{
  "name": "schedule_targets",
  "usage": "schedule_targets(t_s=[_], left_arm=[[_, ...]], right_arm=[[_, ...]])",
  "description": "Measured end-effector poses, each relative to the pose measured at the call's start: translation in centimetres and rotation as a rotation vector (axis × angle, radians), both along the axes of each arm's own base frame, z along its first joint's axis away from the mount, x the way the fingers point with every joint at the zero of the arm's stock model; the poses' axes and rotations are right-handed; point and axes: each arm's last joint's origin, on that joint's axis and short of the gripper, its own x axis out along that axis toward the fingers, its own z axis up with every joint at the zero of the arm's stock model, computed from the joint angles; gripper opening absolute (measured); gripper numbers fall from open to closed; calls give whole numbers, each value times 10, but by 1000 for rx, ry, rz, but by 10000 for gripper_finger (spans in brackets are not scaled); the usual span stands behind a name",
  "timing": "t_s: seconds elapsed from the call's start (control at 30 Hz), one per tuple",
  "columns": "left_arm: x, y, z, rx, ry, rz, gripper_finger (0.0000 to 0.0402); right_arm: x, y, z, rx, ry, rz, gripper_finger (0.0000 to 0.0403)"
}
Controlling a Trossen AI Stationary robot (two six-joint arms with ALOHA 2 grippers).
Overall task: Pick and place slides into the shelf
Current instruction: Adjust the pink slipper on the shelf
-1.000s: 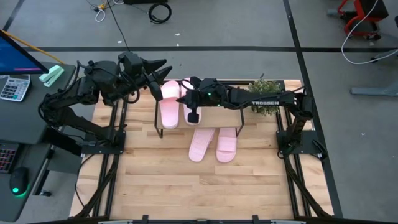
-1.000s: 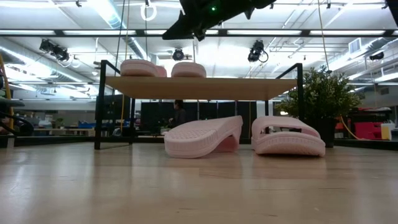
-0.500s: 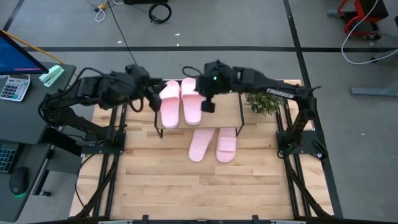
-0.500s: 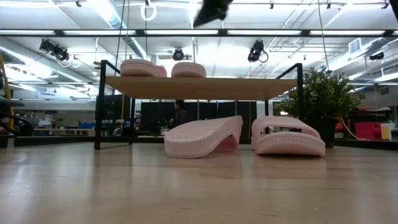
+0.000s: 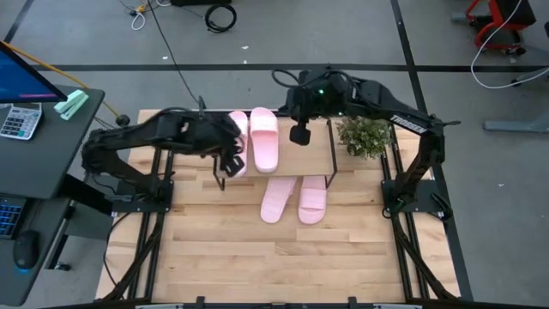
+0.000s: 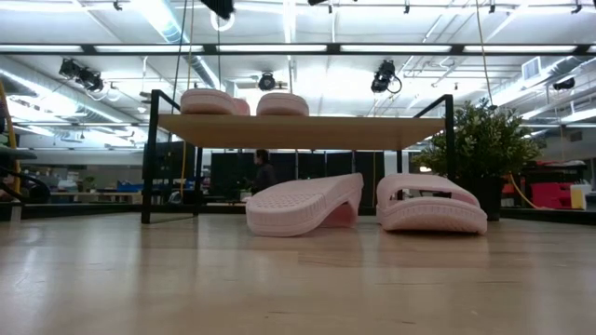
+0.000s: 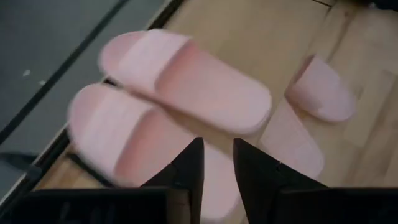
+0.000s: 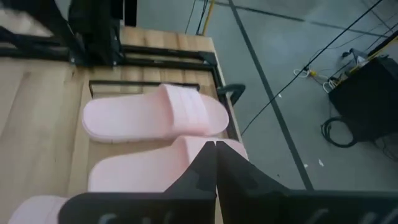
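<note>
Two pale pink slides (image 5: pixel 264 137) (image 5: pixel 237 130) lie side by side, soles down, on the left part of the shelf (image 5: pixel 313 159). Two more slides (image 5: pixel 276 199) (image 5: pixel 312 197) lie on the table in front of it; in the low view the left one (image 6: pixel 305 205) sits tilted, one end raised. My left gripper (image 7: pixel 217 163) hangs over the near end of the shelf's leftmost slide (image 7: pixel 134 143), pointing down at a slant, open by a narrow gap with nothing between its fingers. My right gripper (image 8: pixel 216 152) is shut and empty, high above the shelf's middle (image 5: pixel 299 135).
A small potted plant (image 5: pixel 364 136) stands at the shelf's right end, under my right arm. The right half of the shelf's top board is bare wood. The near half of the tabletop (image 5: pixel 274 257) is bare wood as well. A desk with a calculator (image 5: pixel 19 120) stands off the table's left side.
My left gripper has come almost straight down, tipping to point downward over the leftmost slide. My right gripper has risen from over the slides on the shelf and drawn back toward the far right. The slides have stayed in place.
</note>
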Motion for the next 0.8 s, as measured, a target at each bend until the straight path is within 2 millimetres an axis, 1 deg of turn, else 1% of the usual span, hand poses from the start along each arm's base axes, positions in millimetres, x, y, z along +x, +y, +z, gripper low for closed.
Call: schedule_targets(t_s=[0.17,0.27,0.37,0.43,0.53,0.67,0.8], left_arm=[[19,24,-23,-83,139,-80,52],[22,45,-30,-117,180,-107,26],[16,69,-31,-161,191,-122,6],[11,84,-32,-217,179,-151,7],[1,100,-34,-259,201,-201,11],[-9,114,-39,-275,272,-209,4],[-13,120,-40,-274,287,-211,10]], right_arm=[[-5,3,3,34,-2,39,2],[-8,4,3,46,3,52,3],[-11,5,5,49,1,58,2],[-12,6,6,52,5,60,2],[-12,6,6,61,3,72,2],[-12,6,6,77,-2,75,2],[-12,7,5,80,-2,79,2]])
